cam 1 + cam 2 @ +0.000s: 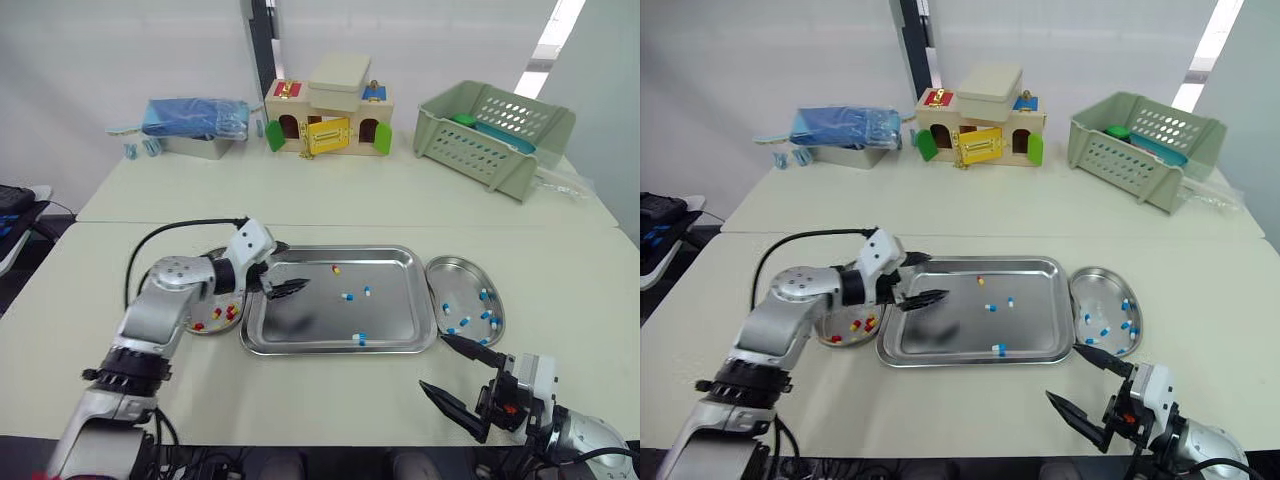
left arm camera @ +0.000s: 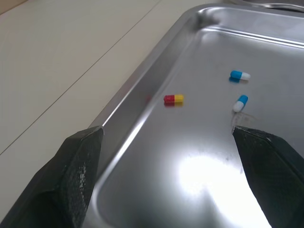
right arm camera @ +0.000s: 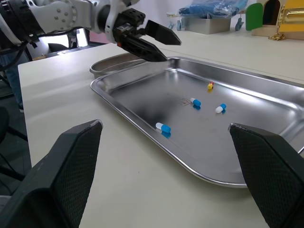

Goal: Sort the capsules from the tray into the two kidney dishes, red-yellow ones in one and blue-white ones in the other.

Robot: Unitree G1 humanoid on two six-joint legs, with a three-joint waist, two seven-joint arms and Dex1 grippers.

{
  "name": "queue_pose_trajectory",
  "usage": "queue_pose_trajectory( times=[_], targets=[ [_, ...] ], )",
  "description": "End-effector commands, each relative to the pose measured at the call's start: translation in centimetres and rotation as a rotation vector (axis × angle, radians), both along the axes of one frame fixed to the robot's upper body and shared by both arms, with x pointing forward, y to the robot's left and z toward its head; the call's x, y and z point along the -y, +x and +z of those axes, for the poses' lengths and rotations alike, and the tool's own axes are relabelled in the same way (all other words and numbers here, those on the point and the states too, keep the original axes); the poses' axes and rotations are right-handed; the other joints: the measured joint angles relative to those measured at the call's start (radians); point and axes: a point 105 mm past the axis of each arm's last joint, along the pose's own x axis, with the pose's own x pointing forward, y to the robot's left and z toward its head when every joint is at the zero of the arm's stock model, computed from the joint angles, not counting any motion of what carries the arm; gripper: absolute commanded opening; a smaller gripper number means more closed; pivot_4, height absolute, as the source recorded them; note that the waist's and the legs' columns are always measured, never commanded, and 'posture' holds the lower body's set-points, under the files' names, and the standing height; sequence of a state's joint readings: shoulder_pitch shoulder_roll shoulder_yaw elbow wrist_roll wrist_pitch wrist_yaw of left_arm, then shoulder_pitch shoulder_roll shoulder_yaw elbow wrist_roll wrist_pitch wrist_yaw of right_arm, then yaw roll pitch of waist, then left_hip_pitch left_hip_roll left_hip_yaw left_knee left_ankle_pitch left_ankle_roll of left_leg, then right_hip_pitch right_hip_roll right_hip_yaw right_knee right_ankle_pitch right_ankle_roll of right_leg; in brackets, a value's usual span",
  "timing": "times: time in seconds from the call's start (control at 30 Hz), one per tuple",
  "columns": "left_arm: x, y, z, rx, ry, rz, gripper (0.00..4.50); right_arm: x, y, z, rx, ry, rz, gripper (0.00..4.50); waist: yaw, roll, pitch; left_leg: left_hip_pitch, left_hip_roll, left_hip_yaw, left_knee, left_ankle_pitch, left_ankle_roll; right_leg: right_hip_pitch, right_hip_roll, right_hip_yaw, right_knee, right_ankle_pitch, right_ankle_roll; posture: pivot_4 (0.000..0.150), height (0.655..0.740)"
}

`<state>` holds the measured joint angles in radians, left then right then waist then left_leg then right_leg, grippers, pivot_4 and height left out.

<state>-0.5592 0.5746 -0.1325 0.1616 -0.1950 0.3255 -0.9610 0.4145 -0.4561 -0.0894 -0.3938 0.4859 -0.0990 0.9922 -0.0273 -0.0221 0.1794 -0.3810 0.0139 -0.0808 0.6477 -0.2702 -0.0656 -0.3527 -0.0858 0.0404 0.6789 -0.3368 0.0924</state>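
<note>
The left gripper (image 1: 298, 288) hangs over the left part of the tray (image 1: 340, 349), just inside its left rim, its two black fingers (image 2: 71, 180) spread wide with nothing between them; they are clear of the tray floor. Ahead of this gripper, near the tray's far rim, lies the one red-yellow capsule (image 1: 336, 268). Two blue-white capsules (image 1: 347, 296) sit close together near the tray's middle, and a third blue-white capsule (image 1: 360, 338) rests by the tray's near rim. The right gripper (image 1: 432, 361) is off the tray, over the table (image 1: 320, 215) just past the tray's near right corner, and its fingers (image 3: 71, 171) are also spread well apart and hold nothing. Touching or just beside the tray's left rim, partly under the left arm, the left kidney dish (image 1: 205, 330) holds several red-yellow capsules (image 1: 215, 313). Just beside the tray's right rim, the right kidney dish (image 1: 462, 268) holds further blue-white capsules (image 1: 465, 321), scattered over its floor. Well beyond the tray's far rim stands a wooden toy house (image 1: 328, 118). A pale green basket (image 1: 495, 135) sits to the right of that house, and a blue bag (image 1: 195, 118) lies on a metal box to its left.
</note>
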Motion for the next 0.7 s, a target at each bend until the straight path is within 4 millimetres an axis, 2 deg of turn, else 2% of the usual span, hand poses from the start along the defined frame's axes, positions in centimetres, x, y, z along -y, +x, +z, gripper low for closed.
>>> queue_pose_trajectory(
  times=[0.03, 0.07, 0.17, 0.3, 0.7],
  targets=[
    [0.8, 0.9, 0.2, 0.041, 0.019, -0.009, 4.47, -0.1, -0.1, 0.5, 0.041, 0.003, -0.01, 4.5, -0.003, 0.0, 0.0, 0.0, 0.0, 0.0, 0.0, 0.0, 0.0, 0.0, 0.0, 0.0, 0.0, 0.0, 0.0, 0.15, 0.74],
    [0.9, 1.1, 0.1, 0.042, 0.021, -0.007, 4.47, -0.1, -0.1, 0.5, 0.043, 0.003, -0.015, 4.5, -0.006, 0.0, 0.0, 0.0, 0.0, 0.0, 0.0, 0.0, 0.0, 0.0, 0.0, 0.0, 0.0, 0.0, 0.0, 0.15, 0.74],
    [1.6, 1.4, -0.3, 0.038, 0.036, -0.025, 3.93, -0.2, -0.1, 0.5, 0.046, 0.004, -0.022, 4.5, -0.009, 0.0, 0.0, 0.001, 0.0, 0.0, -0.001, 0.0, 0.0, -0.001, 0.001, 0.0, 0.001, 0.0, 0.0, 0.15, 0.74],
    [2.4, 2.2, -0.4, 0.028, 0.032, -0.022, 3.93, -0.5, -0.2, 0.4, 0.048, 0.008, -0.03, 4.5, -0.004, 0.0, 0.0, 0.0, 0.0, 0.0, 0.0, 0.0, 0.0, 0.0, 0.0, 0.0, 0.0, 0.0, 0.0, 0.15, 0.74],
    [4.6, 2.8, -1.4, -0.042, 0.039, -0.056, 3.93, -1.0, -0.4, 0.7, 0.055, 0.017, -0.051, 4.5, -0.004, 0.0, 0.0, 0.0, 0.0, 0.0, 0.0, 0.0, 0.0, 0.0, 0.0, 0.0, 0.0, 0.0, 0.0, 0.15, 0.74]
  ],
)
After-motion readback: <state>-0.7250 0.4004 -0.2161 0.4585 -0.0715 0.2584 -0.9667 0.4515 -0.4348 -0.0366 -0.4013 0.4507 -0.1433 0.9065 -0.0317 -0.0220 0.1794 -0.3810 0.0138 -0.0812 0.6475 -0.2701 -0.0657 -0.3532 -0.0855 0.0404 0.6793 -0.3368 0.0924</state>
